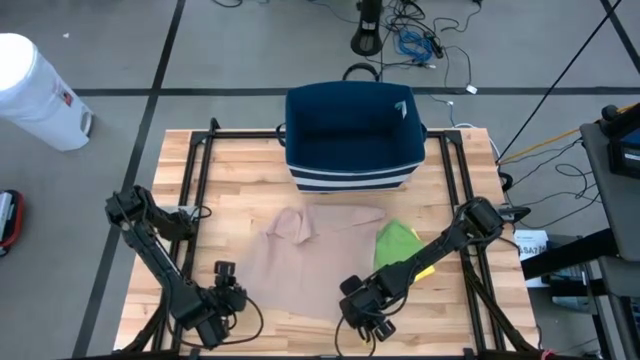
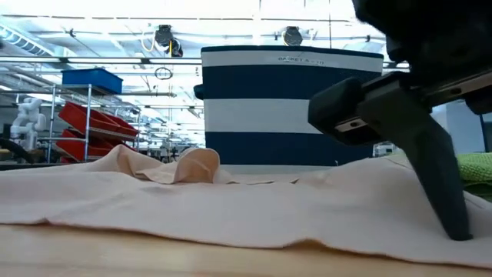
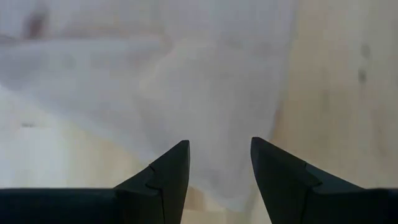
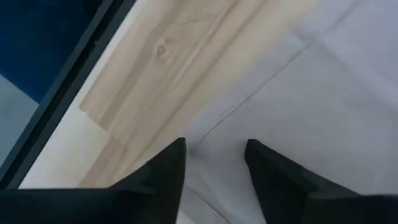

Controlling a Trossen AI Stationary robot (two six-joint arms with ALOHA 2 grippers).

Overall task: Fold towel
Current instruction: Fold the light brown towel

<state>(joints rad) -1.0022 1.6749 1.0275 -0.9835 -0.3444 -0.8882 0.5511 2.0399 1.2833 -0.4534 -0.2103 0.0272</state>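
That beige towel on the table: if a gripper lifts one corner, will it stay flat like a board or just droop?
Probably droop: the beige towel lies rumpled, with a soft curled-over fold at its far corner in the low view, so it looks limp. It seems thin and light, hugging the wooden table. Pushed, it would likely bunch up, not slide whole.

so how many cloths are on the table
3: a beige towel spread across the middle of the table, in front of the striped basket, a green cloth beside the towel's right edge, partly under the right arm, and a yellow cloth showing from under the green one. More could be inside the basket.
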